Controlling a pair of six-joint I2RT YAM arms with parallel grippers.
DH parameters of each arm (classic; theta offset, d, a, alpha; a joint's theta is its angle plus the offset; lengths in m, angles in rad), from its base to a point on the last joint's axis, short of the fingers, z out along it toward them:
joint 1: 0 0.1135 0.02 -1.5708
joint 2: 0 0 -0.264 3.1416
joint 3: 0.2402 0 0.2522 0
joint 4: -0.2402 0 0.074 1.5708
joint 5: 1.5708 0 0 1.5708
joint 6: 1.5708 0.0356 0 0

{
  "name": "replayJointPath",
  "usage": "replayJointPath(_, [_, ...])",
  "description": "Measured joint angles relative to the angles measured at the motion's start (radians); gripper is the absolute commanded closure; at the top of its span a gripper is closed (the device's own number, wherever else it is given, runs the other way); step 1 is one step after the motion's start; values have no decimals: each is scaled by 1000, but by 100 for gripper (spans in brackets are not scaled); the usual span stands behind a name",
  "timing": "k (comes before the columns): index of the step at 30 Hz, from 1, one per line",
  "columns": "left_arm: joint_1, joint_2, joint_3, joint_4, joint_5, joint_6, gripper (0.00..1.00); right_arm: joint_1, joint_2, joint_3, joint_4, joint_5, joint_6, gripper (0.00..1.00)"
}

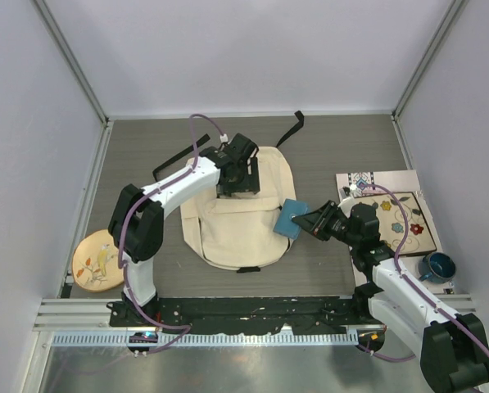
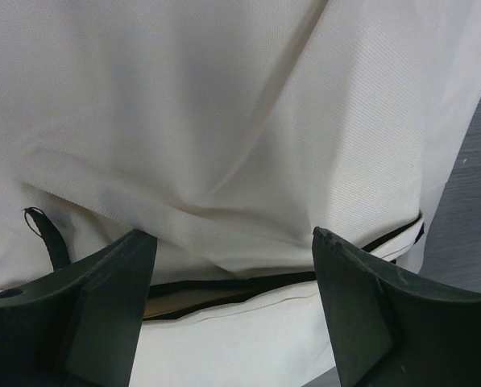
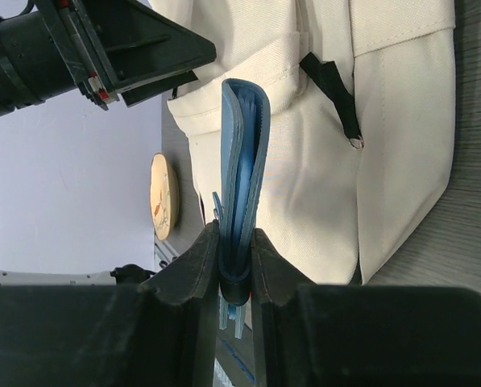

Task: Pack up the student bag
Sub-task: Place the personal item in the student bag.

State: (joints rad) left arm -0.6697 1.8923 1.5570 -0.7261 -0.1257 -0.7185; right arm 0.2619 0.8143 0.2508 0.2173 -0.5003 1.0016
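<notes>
my left gripper (image 2: 232, 242) is spread wide with nothing between the jaws, right over the black zipper line (image 2: 224, 286) of the large cream fabric backpack (image 1: 236, 229), which lies flat mid-table between the two arms. my right gripper (image 3: 234, 242) is clamped on a flat blue booklet (image 3: 244, 161), held on edge at the backpack's right side; can't tell if it touches the fabric. further out: round wooden disc with a painted motif (image 1: 97, 260) far left, flower-patterned mat (image 1: 416, 237) and dark blue mug (image 1: 437, 265) far right.
</notes>
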Motion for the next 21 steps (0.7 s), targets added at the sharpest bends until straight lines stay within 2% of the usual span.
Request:
replayJointPath(4, [0, 13, 18, -16, -13, -7, 37, 0, 0, 0, 1, 0, 3, 99])
replayJointPath(7, [0, 24, 28, -30, -21, -7, 51, 0, 0, 0, 4, 0, 4, 99])
replayJointPath(8, [0, 27, 31, -33, -24, -5, 60, 0, 0, 0, 6, 0, 4, 99])
replayJointPath(10, [2, 32, 35, -40, -33, 0, 70, 0, 0, 0, 8, 0, 4, 99])
replayJointPath(11, [3, 33, 36, -42, -35, 3, 79, 0, 0, 0, 8, 0, 5, 99])
replayJointPath(14, [5, 35, 36, -48, -49, 19, 100, 0, 0, 0, 10, 0, 5, 99])
replayJointPath(21, [7, 35, 43, -50, -53, 21, 100, 1, 11, 0, 32, -12, 27, 99])
